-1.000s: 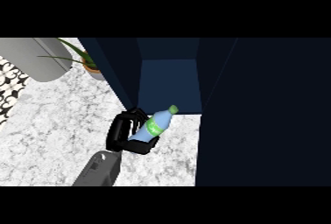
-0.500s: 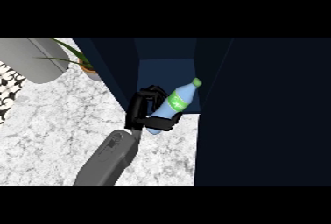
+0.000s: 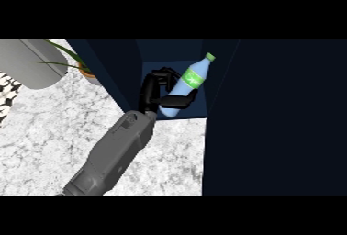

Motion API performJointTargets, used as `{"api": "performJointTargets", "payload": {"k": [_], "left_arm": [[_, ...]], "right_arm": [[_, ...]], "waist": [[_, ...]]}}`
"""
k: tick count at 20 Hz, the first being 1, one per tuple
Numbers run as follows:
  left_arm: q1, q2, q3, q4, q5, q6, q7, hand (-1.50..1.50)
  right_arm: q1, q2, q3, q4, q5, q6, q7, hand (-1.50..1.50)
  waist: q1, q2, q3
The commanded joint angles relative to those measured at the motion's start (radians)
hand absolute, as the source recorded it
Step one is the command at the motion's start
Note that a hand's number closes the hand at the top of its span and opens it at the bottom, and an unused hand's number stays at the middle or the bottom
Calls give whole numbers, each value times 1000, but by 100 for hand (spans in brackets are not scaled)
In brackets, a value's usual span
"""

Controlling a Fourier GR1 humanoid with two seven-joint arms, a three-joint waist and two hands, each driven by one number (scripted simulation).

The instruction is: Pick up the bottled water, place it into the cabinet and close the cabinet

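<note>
The bottled water (image 3: 193, 80) is pale blue with a green label and green cap. It is tilted, cap pointing up and to the right, and sits in the opening of the dark blue cabinet (image 3: 152, 55). My left hand (image 3: 154, 89) is shut on its lower half, with the fingers on its left and the thumb across its front. The bottle's base is just above the cabinet's front edge, partly hidden by the thumb. The grey forearm runs down to the lower left. My right hand shows nowhere.
The cabinet's open door (image 3: 271, 119) fills the right side as a large dark panel. A potted plant (image 3: 81, 69) stands left of the cabinet on the marble counter (image 3: 47, 137). A grey rounded object (image 3: 34, 62) lies at the far left.
My left hand has carried the bottle away from me and slightly right, from the counter in front of the cabinet into its opening. The arm has stretched out.
</note>
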Motion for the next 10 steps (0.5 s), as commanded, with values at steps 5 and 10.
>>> {"api": "performJointTargets", "payload": {"k": [5,10], "left_arm": [[-144,0,55,241,-3,152,-28,150],[-256,22,2,384,-126,319,-5,150]], "right_arm": [[30,-16,-43,-70,-89,38,-7,-150],[26,-9,-46,-67,-83,40,-3,-150]], "waist": [[-12,7,0],[-14,14,1]]}}
